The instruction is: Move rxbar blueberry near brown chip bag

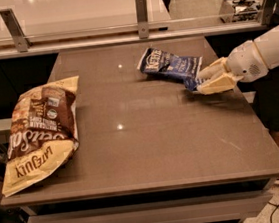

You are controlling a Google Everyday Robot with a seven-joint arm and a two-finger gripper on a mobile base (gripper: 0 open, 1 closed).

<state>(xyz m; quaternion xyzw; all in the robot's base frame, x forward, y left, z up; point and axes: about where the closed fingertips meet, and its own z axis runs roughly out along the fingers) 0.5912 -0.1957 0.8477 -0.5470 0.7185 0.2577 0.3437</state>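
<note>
The rxbar blueberry (191,83) is a small dark blue wrapper at the right of the table; only its left end shows between my fingers. My gripper (199,83) reaches in from the right edge, its pale fingers shut on the bar, at or just above the tabletop. The brown chip bag (37,131), large, cream-tan with a dark brown panel, lies at the table's left edge, far from the gripper.
A blue Kettle chip bag (168,63) lies flat just left of and behind the gripper, touching or overlapping the bar's end. The grey table (133,144) has a railing with metal posts (141,15) along its back edge.
</note>
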